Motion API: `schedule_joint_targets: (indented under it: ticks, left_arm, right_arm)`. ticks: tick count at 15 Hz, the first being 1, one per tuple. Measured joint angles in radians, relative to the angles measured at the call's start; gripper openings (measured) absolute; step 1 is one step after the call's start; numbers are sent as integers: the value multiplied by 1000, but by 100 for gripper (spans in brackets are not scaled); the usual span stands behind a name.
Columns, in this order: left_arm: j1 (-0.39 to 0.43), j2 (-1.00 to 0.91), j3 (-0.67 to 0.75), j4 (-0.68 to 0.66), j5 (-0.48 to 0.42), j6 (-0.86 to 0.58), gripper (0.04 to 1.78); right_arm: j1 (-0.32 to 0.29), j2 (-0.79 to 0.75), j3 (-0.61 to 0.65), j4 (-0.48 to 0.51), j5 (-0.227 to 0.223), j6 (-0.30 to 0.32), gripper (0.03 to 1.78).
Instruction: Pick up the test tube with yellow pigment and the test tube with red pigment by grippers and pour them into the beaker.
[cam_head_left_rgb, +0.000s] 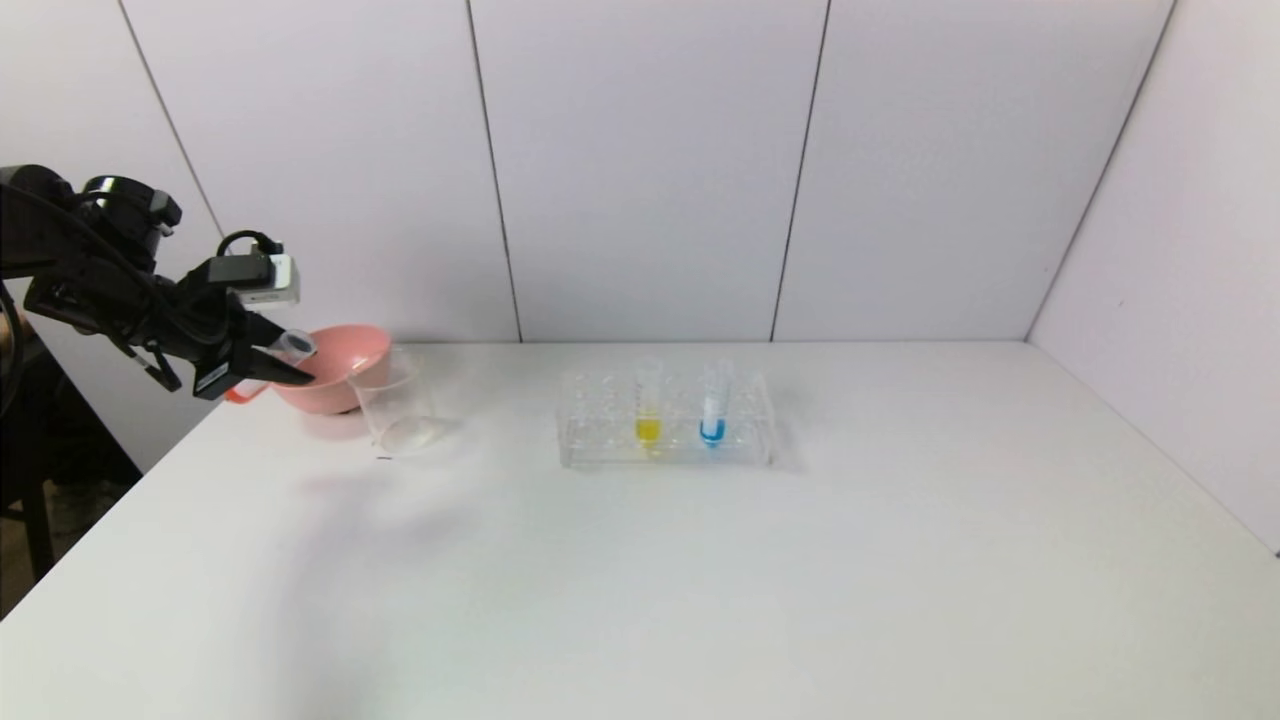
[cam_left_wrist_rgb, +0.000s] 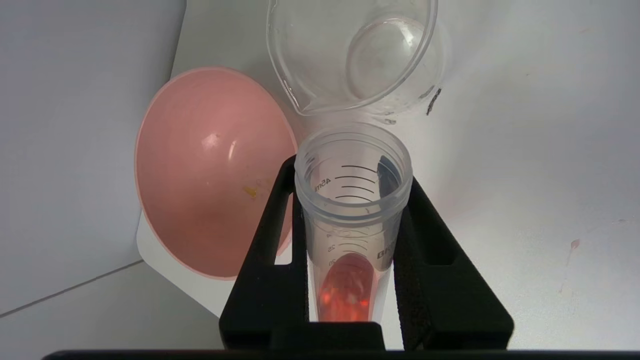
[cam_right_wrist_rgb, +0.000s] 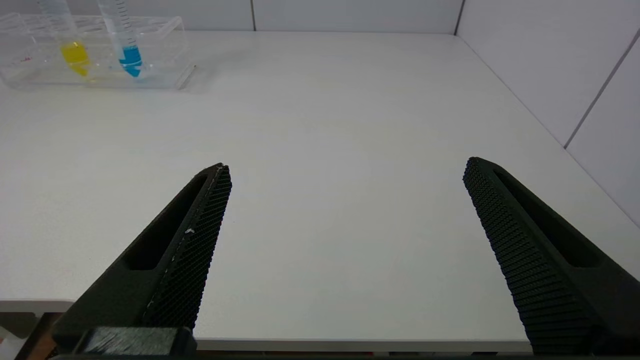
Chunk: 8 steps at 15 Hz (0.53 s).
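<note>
Ribbed black left gripper (cam_left_wrist_rgb: 352, 225) jaws pinch clear red-pigment tube (cam_left_wrist_rgb: 352, 210); right gripper (cam_right_wrist_rgb: 345, 200) jaws spread wide.

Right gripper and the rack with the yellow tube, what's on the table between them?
Nothing: in the right wrist view only bare white table separates the open right gripper from the rack holding the test tube with yellow pigment.

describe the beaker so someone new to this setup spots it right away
On the white table, look toward the far left corner, where a pink bowl sits by the wall. The beaker stands just to the right of that bowl, between it and the clear tube rack. Unlike the bowl it is clear and straight-sided; unlike the rack it is round, with a pouring lip.
</note>
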Motion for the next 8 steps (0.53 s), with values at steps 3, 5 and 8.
schedule_joint_targets:
  ticks: [3, 5, 8]
  left_arm:
    - [-13, 2, -3, -6, 18, -1, 49]
    - [-23, 1, -4, -6, 22, 0, 49]
    - [-36, -2, -4, -6, 75, 1, 49]
  right_arm:
    - [0, 0, 0, 0, 0, 0, 170]
    - [0, 0, 0, 0, 0, 0, 170]
    - [0, 0, 0, 0, 0, 0, 170]
